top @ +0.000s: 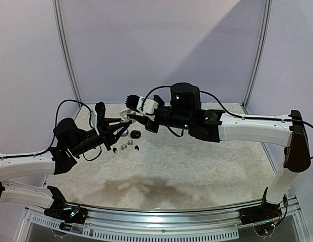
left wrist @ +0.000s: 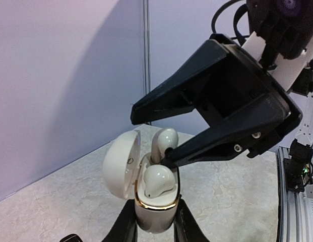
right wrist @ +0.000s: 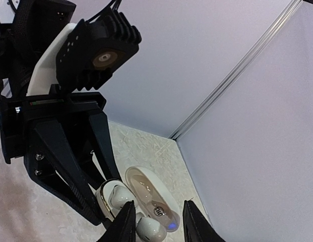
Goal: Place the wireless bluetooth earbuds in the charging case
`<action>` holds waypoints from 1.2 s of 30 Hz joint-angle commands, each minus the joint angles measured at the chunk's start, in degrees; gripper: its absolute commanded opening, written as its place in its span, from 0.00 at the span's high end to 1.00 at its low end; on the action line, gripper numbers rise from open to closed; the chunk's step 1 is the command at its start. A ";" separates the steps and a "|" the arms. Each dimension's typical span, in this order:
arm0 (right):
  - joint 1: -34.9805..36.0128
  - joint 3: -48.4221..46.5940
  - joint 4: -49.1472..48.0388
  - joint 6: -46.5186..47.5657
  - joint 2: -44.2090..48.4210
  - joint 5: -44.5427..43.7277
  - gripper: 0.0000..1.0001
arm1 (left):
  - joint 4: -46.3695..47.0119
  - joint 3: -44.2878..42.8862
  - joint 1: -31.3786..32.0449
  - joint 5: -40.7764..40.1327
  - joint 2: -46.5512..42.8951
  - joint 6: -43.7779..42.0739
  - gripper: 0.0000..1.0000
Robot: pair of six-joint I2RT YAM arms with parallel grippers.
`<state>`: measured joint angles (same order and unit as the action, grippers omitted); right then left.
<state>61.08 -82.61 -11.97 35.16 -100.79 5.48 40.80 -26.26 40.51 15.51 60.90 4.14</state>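
The left tool (left wrist: 155,228) grips the open charging case (left wrist: 153,209). One white earbud (left wrist: 159,182) is seated and the second earbud (left wrist: 165,141) stands half in. The right tool (left wrist: 150,137) has its jaws apart around it (not clamping). Next, I judge, it must be pressed down. Only the top view shows spare earbuds (top: 124,147) on the bench (top: 196,166).

Soft, even light; diagonal shadow across the back wall (top: 161,50), dark patch mid near edge of the surface (top: 211,161), top view slightly grainy.
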 commanded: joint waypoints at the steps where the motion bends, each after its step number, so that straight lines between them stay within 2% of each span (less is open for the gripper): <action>1: 0.34 -2.69 4.43 -1.54 -2.19 -1.22 0.67 | 1.39 0.16 0.88 0.89 -1.31 1.05 1.00; 9: 0.27 -7.20 8.69 -3.53 -4.22 -2.64 0.66 | 1.30 0.16 0.88 2.77 -1.39 1.90 1.00; 14: 0.36 -9.16 11.61 -4.78 -4.81 -1.67 0.53 | 0.90 0.19 0.88 2.47 -1.53 2.27 1.00; 20: 0.23 -9.85 13.64 -6.48 -3.96 -1.04 0.47 | 0.36 0.39 0.88 2.22 -1.65 2.36 1.00; 31: -1.58 -9.93 15.69 -10.97 0.35 8.89 0.43 | -0.37 0.81 0.88 1.89 -2.02 2.24 1.00; 36: -1.98 -10.38 15.53 -12.07 0.72 10.80 0.42 | -0.78 0.87 0.80 1.77 -2.28 2.06 1.00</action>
<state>59.29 -91.66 1.52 25.17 -102.21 12.27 38.81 -25.87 40.93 17.72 59.68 6.09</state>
